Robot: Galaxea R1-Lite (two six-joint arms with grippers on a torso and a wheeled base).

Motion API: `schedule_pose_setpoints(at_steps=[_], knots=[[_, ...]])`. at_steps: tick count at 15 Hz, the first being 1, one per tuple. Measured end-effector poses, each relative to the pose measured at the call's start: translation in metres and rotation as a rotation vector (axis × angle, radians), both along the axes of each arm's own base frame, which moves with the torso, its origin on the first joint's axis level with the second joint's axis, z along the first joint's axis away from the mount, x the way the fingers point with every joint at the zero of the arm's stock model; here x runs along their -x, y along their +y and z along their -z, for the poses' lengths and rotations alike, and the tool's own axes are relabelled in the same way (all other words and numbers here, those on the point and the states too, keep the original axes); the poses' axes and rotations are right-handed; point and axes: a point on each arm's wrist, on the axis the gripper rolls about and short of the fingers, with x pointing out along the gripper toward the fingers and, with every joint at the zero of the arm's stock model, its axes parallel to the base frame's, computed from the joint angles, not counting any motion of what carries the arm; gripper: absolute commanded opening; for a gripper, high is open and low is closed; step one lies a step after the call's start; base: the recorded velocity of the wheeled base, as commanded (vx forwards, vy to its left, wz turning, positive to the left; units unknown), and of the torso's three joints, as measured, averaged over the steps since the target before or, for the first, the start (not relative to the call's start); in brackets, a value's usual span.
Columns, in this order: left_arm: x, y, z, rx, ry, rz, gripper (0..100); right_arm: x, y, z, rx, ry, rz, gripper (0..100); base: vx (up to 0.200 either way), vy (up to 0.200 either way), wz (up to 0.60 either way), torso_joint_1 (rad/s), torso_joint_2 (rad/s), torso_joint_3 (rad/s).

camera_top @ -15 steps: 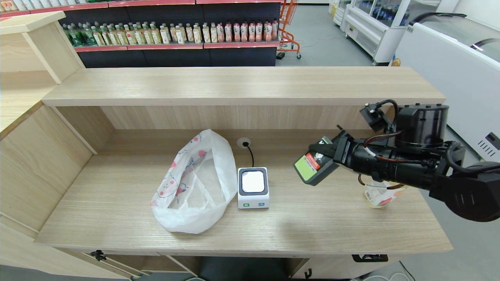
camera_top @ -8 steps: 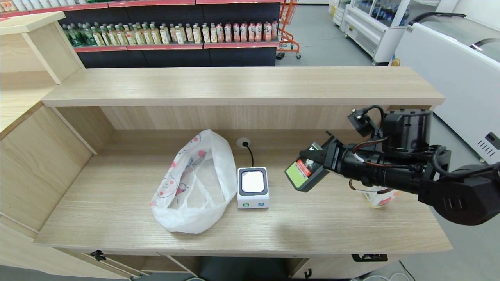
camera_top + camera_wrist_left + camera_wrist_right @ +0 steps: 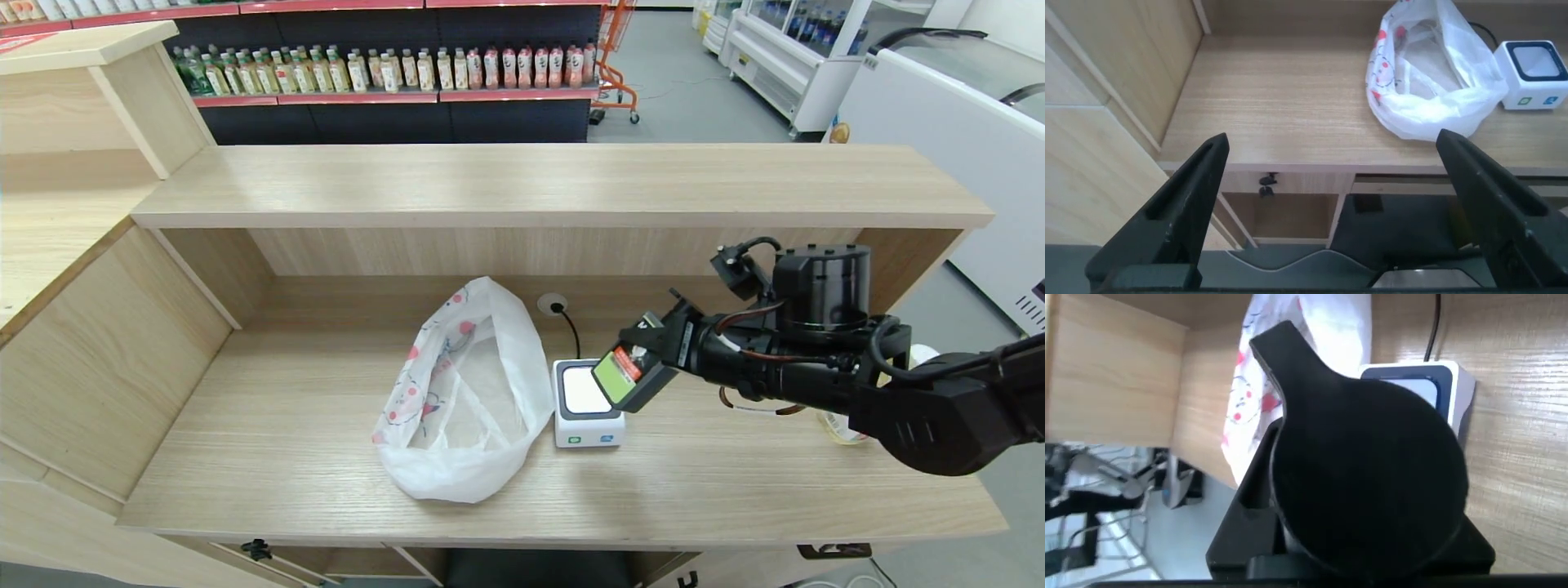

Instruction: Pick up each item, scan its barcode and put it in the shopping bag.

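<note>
Head view: the right gripper (image 3: 645, 355), clenched on a small dark box with a green and red label (image 3: 627, 377), has carried it from well right of the white cube scanner with a lit window (image 3: 581, 408) to just over its right edge. The camera has shifted too, so you judge by that closing gap. Scanning looks imminent. The white plastic shopping bag with red print (image 3: 465, 400) lies open just left of the scanner on the wooden surface (image 3: 326, 425). The left gripper (image 3: 1333, 140) hangs spread open, back from the surface's front edge. The barcode face is hidden from you, and a pale bottle (image 3: 841, 425) sits mostly behind the right arm.
</note>
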Motion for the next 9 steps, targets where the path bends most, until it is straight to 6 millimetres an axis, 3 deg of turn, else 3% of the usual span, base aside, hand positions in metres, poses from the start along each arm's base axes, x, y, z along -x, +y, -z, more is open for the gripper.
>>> schedule_pose_setpoints(at_steps=[9], knots=[[0.0, 0.0, 0.0, -0.003, -0.001, 0.0, 100, -0.033, 0.011, 0.037, 0.067, 0.011, 0.079, 0, 0.0, 0.0, 0.0, 0.0, 0.0, 0.0]])
